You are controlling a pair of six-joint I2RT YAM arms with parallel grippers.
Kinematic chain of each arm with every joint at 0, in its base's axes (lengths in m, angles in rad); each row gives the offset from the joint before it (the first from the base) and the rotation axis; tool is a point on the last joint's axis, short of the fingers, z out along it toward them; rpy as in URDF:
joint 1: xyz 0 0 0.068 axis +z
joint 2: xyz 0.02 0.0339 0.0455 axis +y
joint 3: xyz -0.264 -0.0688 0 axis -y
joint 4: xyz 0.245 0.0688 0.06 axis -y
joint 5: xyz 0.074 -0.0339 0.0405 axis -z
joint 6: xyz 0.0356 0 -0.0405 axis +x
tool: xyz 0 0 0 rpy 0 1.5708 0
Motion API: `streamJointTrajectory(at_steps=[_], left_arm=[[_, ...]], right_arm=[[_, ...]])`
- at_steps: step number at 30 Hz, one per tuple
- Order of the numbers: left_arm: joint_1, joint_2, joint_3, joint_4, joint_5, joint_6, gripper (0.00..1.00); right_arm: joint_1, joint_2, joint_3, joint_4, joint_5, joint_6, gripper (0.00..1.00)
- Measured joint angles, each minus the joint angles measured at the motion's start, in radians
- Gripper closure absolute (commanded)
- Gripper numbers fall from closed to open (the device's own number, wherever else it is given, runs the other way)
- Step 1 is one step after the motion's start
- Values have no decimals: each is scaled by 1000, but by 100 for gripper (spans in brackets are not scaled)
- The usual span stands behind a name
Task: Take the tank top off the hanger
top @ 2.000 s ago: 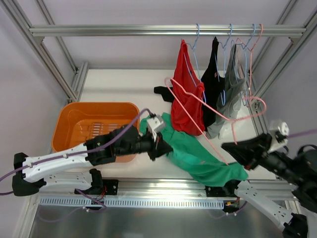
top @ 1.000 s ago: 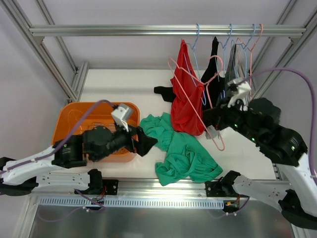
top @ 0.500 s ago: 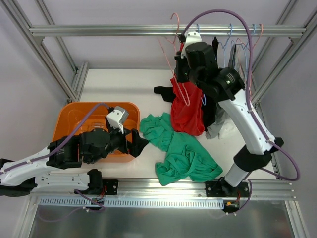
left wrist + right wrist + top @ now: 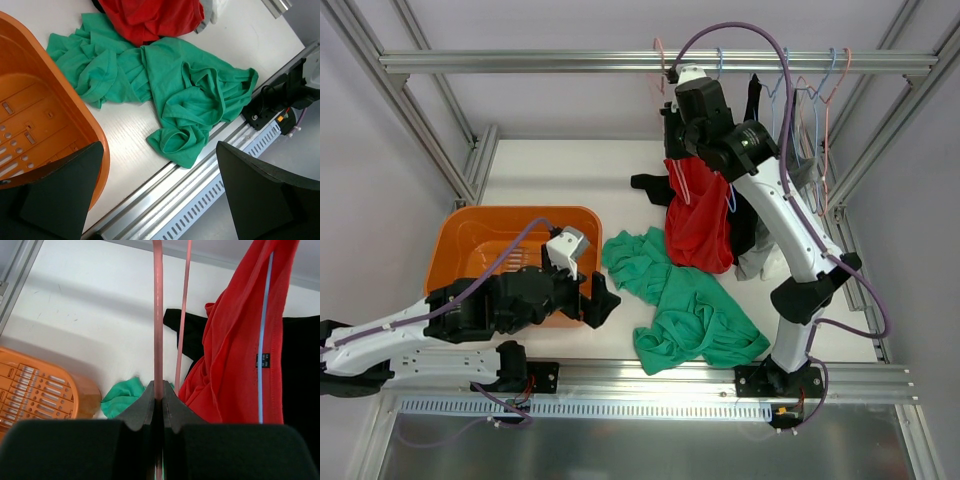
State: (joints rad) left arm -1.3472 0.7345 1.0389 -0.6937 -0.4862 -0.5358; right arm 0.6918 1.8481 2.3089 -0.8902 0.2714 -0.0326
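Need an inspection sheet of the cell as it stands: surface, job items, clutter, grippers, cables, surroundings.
Surface: white table, no spills seen.
Job's things: green tank top lies crumpled on the table, off any hanger; pink hanger is bare and raised near the top bar.
Clutter: orange basket to the left of the tank top; red garment and darker ones hang from the top bar.
Grippers: left gripper open, holding nothing, beside the basket; right gripper shut on the pink hanger.
Cables: purple cable arcs above the right gripper; another runs to the left gripper.
Surroundings: aluminium frame; nothing else seen.
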Motion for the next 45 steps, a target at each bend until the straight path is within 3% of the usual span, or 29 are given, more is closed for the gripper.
streamJointTrajectory(at_steps=[4,5,7,8,9,11,12,14,18,23,30,34,39,41,42,43,45], left_arm=[[0,37,-6,0,9,-5,1],[0,48,-6,0,10,-6,1],[0,66,-6,0,10,-9,1],[0,75,-6,1,10,-11,1],[0,82,-6,2,10,-13,1],[0,100,-6,7,10,-20,1],[0,109,-6,13,10,-24,1],[0,137,-6,34,10,-29,1],[0,235,-6,106,12,-31,1],[2,435,-5,220,32,-30,1],[53,864,117,323,143,-58,1],[55,1058,215,351,182,-75,1],[55,1186,237,371,188,-133,4],[55,1217,257,370,180,-153,21],[54,1222,262,380,185,-168,43],[51,1227,264,382,177,-177,58],[52,1226,251,394,162,-211,79]], right_arm=[[0,-3,-46,30,-16,8,100],[0,-3,-64,38,-23,8,96],[1,-3,-84,60,-38,19,58],[1,-6,-91,65,-47,28,34],[1,-11,-99,66,-53,38,25],[0,-27,-116,68,-69,42,20],[0,-40,-127,70,-77,43,11],[1,-90,-167,71,-101,51,2],[2,-262,-272,71,-149,45,0],[4,-637,-455,64,-183,12,1],[5,-1172,-700,6,-261,5,0],[5,-1297,-838,-42,-340,6,1],[5,-1355,-983,-108,-435,6,1],[5,-1385,-996,-118,-461,9,0],[4,-1404,-996,-117,-473,10,1],[4,-1425,-996,-117,-485,11,0],[5,-1462,-993,-117,-502,13,0]])
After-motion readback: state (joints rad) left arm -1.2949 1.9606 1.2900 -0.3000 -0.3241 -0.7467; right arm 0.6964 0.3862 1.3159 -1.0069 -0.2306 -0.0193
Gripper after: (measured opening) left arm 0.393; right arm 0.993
